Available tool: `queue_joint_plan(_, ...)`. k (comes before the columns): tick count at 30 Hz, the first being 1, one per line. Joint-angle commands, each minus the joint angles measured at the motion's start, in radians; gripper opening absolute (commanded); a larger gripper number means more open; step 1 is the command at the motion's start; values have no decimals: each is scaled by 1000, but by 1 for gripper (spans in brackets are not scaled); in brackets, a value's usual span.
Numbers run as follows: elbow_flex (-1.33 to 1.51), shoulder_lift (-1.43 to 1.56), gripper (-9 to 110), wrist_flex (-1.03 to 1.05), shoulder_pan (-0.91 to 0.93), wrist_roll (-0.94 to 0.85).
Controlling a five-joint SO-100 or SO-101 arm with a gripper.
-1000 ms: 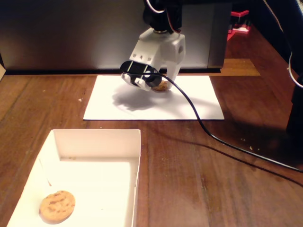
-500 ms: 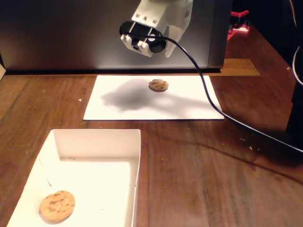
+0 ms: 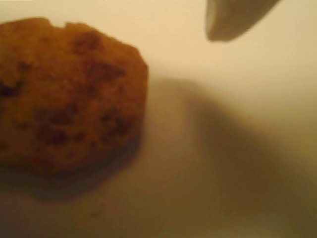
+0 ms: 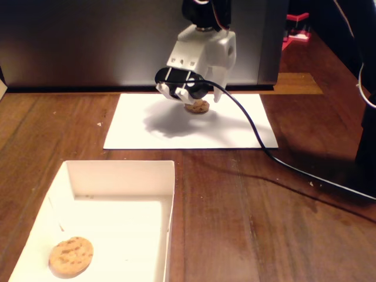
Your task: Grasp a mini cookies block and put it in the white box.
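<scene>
After rising clear, gripper (image 4: 202,101) drops over cookie (image 4: 197,107) again (grip state unclear).

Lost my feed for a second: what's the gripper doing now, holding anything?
Gripper: down over the cookie on the paper; it looks open, one finger tip clear of the cookie in the wrist view. Not holding it.
</scene>
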Motion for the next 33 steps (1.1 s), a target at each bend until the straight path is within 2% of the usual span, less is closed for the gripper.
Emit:
queue_joint_plan(1,-104,57,34,5,2,2)
queue_joint_plan(33,-104,-49,35,-32,-29,32)
